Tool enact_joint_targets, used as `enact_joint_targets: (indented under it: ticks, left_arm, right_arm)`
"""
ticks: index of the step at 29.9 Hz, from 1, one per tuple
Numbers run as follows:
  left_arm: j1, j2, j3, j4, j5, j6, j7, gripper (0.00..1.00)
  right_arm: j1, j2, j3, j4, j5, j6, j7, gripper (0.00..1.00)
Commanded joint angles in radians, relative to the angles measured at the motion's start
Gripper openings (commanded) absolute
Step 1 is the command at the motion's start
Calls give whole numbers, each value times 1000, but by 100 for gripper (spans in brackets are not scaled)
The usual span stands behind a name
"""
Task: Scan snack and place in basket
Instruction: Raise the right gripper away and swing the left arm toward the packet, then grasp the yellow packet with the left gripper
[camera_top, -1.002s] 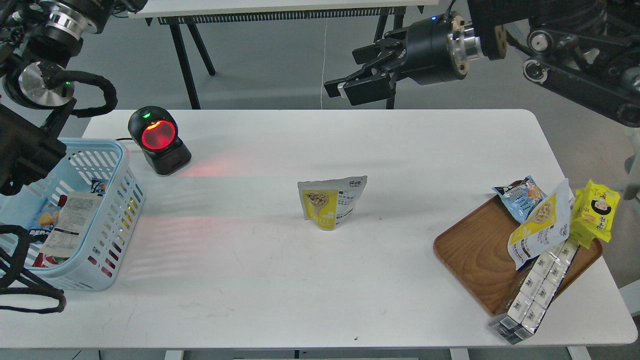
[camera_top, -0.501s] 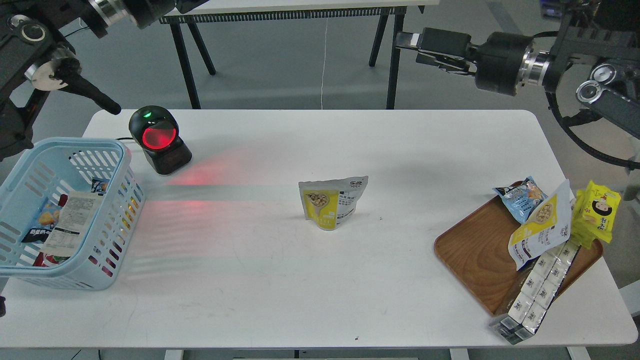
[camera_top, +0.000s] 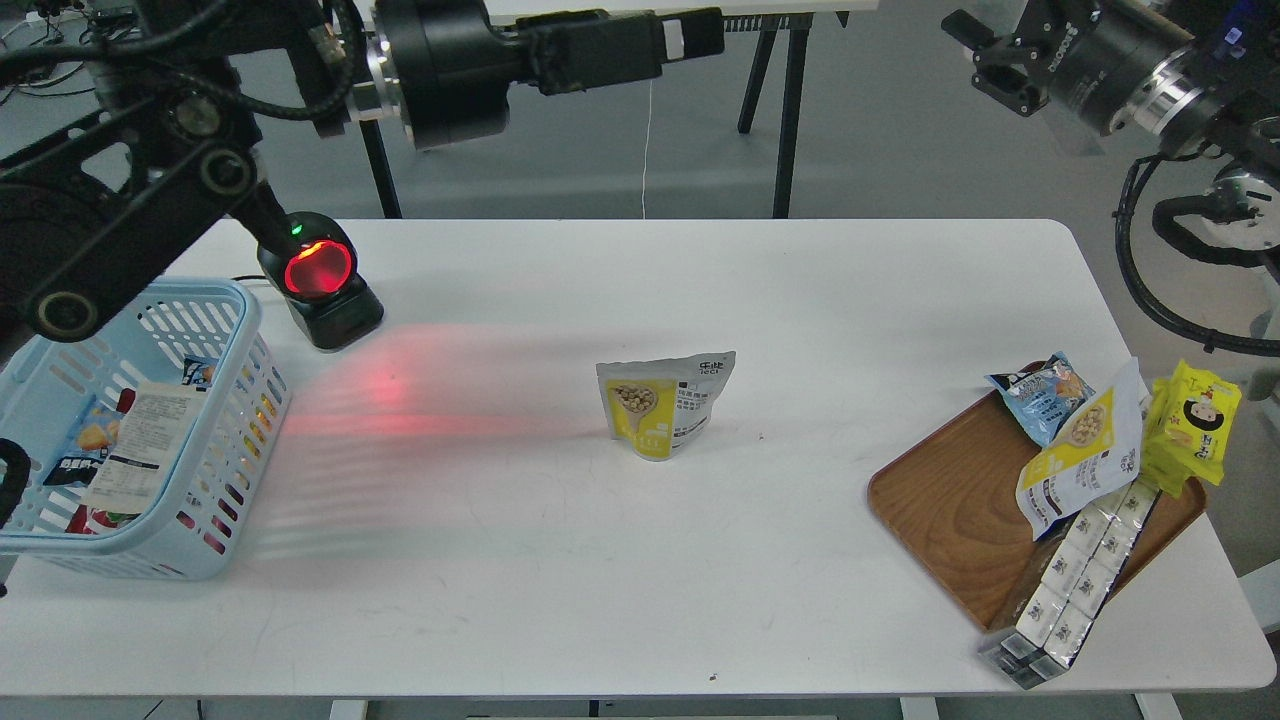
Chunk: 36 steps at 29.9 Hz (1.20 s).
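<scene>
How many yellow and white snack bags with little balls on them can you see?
2. One snack stands alone in the middle of the table. A second pouch leans on the wooden tray at the right. More could be hidden in the basket.

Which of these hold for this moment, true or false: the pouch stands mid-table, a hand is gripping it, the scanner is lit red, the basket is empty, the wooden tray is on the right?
1. The pouch stands upright mid-table. True.
2. A hand grips the pouch. False: the left hand and right hand are both high above the table, away from it.
3. The scanner glows red. True.
4. The basket is empty. False: it holds packets and a paper slip.
5. The wooden tray sits on the right. True.
</scene>
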Motion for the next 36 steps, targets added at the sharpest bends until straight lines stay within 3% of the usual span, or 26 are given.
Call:
enact_joint_targets:
  ticks: [1,5,9,13,26,29,36]
  left_arm:
    - [-4,-36,93,-53,197,0,0,97]
    - [-11,-62,208,-72,427,0,-1,97]
    - [-4,-124,280,-57,632,0,-3,97]
    - [1,-158,314,-11,632,0,-3,95]
    - [6,-178,420,184,632,0,-1,93]
    - [4,-194,420,221,632,0,-3,85]
    - [1,-197,423,238,632,0,-4,51]
  right_arm:
    - [-24,44,26,-54,231,1,0,99]
    - [-82,93,29,-50,414,1,0,99]
    - [-181,141,125,-53,453,1,0,99]
    - [-277,179,216,-45,451,1,0,99]
    - [-318,199,214,-42,445,1,0,99]
    - [-318,199,214,-42,444,1,0,99]
    - [-318,198,216,-42,444,1,0,99]
